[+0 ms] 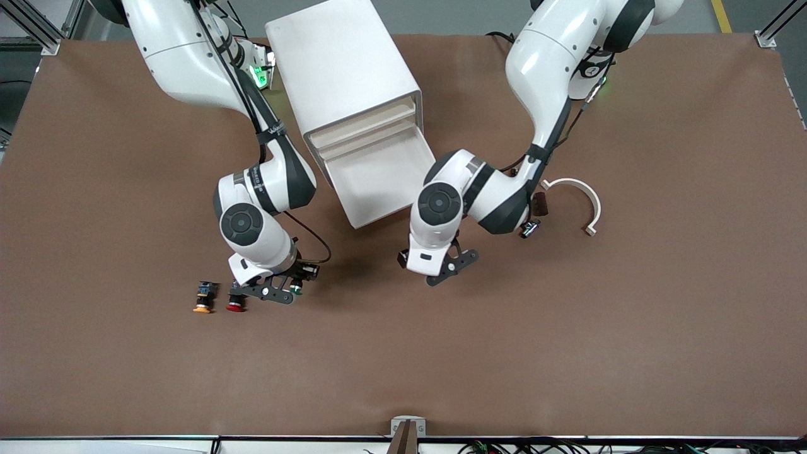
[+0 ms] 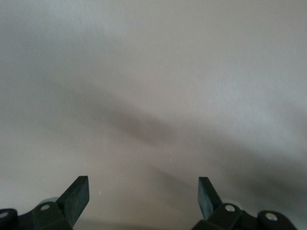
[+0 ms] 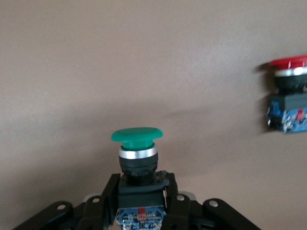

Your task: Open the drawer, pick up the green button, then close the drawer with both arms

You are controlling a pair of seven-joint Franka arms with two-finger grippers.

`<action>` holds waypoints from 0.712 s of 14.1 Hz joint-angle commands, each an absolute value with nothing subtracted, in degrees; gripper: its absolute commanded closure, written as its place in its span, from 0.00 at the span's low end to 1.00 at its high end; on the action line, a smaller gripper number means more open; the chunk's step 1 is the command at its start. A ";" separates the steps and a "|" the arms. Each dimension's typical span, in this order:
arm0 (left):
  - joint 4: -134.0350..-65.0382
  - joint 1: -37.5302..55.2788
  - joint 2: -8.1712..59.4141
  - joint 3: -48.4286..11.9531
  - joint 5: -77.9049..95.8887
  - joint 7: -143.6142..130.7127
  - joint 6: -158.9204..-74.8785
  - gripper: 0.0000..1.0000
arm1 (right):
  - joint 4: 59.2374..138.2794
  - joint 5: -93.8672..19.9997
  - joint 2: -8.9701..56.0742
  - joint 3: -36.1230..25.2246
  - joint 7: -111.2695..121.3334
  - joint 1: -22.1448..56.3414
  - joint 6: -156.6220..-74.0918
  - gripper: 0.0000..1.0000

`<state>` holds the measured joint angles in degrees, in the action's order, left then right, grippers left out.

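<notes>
One green button [image 3: 137, 135] clamped in right gripper [image 3: 142, 199] jaws

High front camera facing both arms; wrist cameras close over table [image 1: 567, 353].

Right arm [image 1: 208, 69] comes down from its base, elbow bent, wrist pointing down low over the table toward its own end, and the right gripper [image 1: 285, 291] has its fingers [image 3: 170, 191] clamped on the button's [image 3: 137, 143] body. Left arm [image 1: 555, 69] folds back in toward the middle, forearm low, with the left gripper [image 1: 449, 272] hanging just above the tabletop. Its fingers [image 2: 76, 194] are spread wide with nothing between them.
</notes>
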<state>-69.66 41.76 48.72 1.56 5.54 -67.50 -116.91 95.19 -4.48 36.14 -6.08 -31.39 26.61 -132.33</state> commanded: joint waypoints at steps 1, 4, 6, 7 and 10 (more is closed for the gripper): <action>-71.10 43.85 47.99 1.85 4.83 -68.99 -117.77 0.00 | 95.54 -3.96 36.30 -5.27 -26.64 23.47 -134.03 1.00; -71.45 45.87 48.16 1.58 5.18 -68.99 -117.77 0.00 | 95.54 -1.25 37.52 -5.36 -26.46 21.98 -135.78 1.00; -71.46 47.19 48.60 1.41 5.45 -69.08 -118.04 0.00 | 95.54 0.09 38.93 -5.27 -26.37 21.01 -137.80 1.00; -71.63 47.98 48.86 1.41 6.15 -69.34 -118.12 0.00 | 95.54 0.09 39.46 -5.27 -26.37 21.01 -138.86 1.00; -73.03 48.87 48.87 0.54 7.11 -69.61 -118.12 0.00 | 95.54 0.26 40.43 -5.27 -25.93 20.66 -140.01 0.99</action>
